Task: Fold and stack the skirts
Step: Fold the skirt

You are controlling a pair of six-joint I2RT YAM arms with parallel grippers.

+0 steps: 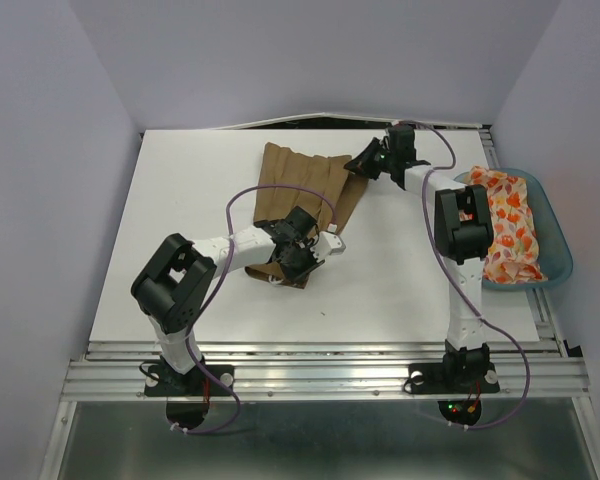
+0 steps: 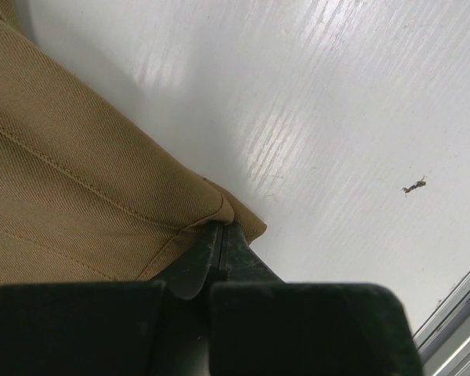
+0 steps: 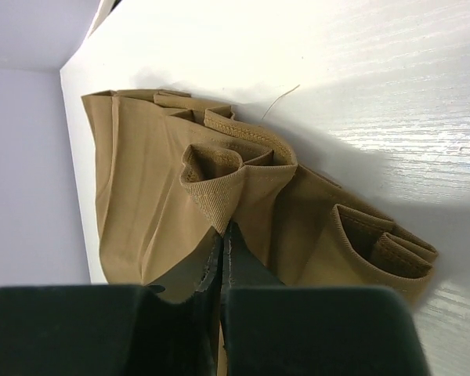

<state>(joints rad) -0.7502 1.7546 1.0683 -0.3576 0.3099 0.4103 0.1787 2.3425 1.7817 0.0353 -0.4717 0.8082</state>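
Observation:
The tan-brown skirt lies spread on the white table, reaching from the far middle towards the centre. My left gripper is shut on its near corner and pinches the hem. My right gripper is shut on the bunched waistband at the skirt's far right edge, lifting a fold of cloth. The cream leaf-print skirt lies crumpled in the teal tub at the right.
The translucent teal tub stands at the table's right edge. Purple cables loop from both arms over the table. A small dark speck lies on the white surface near the front metal rail.

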